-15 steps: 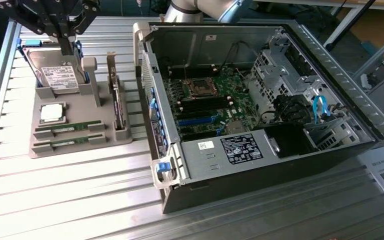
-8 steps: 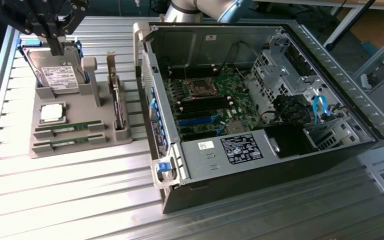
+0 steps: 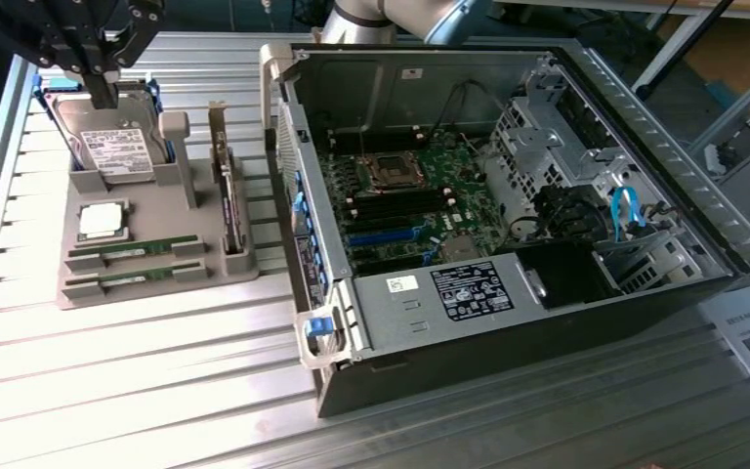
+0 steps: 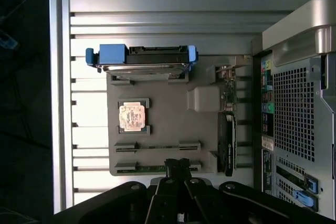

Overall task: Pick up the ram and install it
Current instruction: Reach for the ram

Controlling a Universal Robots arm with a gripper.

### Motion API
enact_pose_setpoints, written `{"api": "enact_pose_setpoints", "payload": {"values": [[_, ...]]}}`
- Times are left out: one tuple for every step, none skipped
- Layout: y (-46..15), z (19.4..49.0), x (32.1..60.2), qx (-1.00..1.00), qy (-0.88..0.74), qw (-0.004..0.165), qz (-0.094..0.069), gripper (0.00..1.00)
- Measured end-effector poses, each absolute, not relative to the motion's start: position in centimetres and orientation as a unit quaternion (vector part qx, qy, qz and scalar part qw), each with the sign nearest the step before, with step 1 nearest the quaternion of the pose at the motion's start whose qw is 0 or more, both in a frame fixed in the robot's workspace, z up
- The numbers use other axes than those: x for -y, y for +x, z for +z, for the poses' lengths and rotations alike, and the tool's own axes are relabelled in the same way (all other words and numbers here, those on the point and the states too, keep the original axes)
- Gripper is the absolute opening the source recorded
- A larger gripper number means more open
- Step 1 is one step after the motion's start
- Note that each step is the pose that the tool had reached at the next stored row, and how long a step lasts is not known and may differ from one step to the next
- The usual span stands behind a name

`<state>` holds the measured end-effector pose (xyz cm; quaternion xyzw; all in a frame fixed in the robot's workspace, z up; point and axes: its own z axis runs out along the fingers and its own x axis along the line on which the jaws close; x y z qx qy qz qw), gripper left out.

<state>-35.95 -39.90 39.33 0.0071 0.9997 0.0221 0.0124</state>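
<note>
Two slim green ram sticks (image 3: 134, 249) (image 3: 132, 279) stand on edge in slots at the front of a grey parts tray (image 3: 153, 210), on the exterior view's left. The wrist view shows them too, one ram (image 4: 157, 146) and the other ram (image 4: 149, 169) side by side on the tray (image 4: 168, 124). My gripper (image 3: 99, 96) hangs high over the tray's middle, clear of the hard drive, with its fingers shut together and nothing between them. Seen from the wrist, the shut gripper (image 4: 177, 164) lines up over the nearer ram stick.
The tray also holds a hard drive (image 3: 114, 147) with blue rails, a square silver processor (image 3: 102, 220) and an upright expansion card (image 3: 229, 205). An open computer case (image 3: 687, 244) with its motherboard (image 3: 401, 195) lies on the exterior view's right, on a slatted metal table (image 3: 141, 391).
</note>
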Motion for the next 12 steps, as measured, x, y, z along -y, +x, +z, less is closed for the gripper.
{"api": "enact_pose_setpoints", "payload": {"values": [[-36.0,39.3,40.1,-1.0,0.007,0.012,0.022,0.1],[-35.9,39.3,40.2,-1.0,0.007,0.012,0.022,0.1],[-35.9,39.3,40.4,-1.0,0.007,0.012,0.022,0.1],[-35.9,39.3,40.6,-1.0,0.007,0.012,0.022,0.1],[-35.9,39.3,40.8,-1.0,0.007,0.012,0.022,0.1],[-35.9,39.3,41.2,-1.0,0.007,0.012,0.022,0.1],[-35.9,39.3,41.6,-1.0,0.007,0.012,0.022,0.1],[-35.9,39.3,41.8,-1.0,0.007,0.012,0.022,0.1],[-35.9,39.3,41.8,-1.0,0.007,0.012,0.022,0.1],[-35.9,39.3,41.8,-1.0,0.007,0.012,0.022,0.1],[-35.9,39.3,41.8,-1.0,0.007,0.012,0.022,0.1],[-35.9,39.3,41.8,-1.0,0.007,0.012,0.022,0.1]]}}
